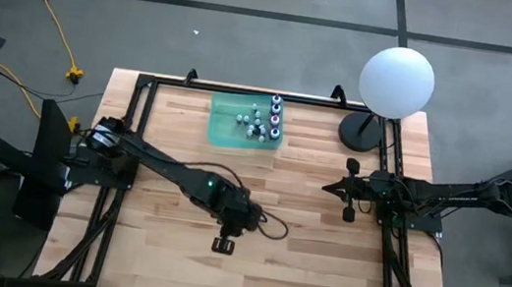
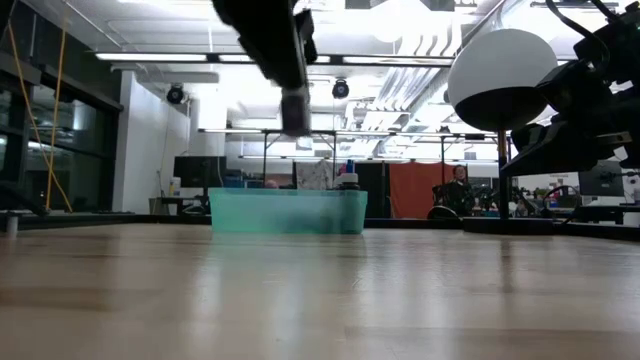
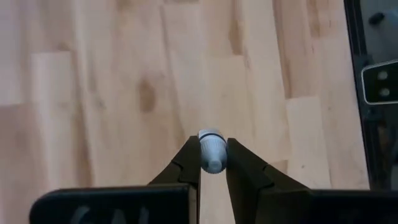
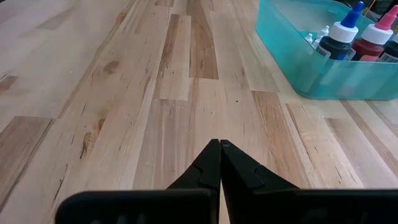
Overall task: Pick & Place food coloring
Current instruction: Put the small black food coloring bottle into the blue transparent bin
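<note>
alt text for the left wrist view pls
The left tool is shut on a small whitish food coloring bottle, held between its two dark fingers above the light wooden table. A dark frame rail runs along one edge.

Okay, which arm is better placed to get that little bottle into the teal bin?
Probably the left. Its gripper already has its jaws shut on a small whitish bottle above the table. The right gripper waits empty, shut, near the right edge.

Bottles (image 1: pixel 261 122) in bin (image 1: pixel 224 122), table's (image 1: pixel 304 229) rear
</note>
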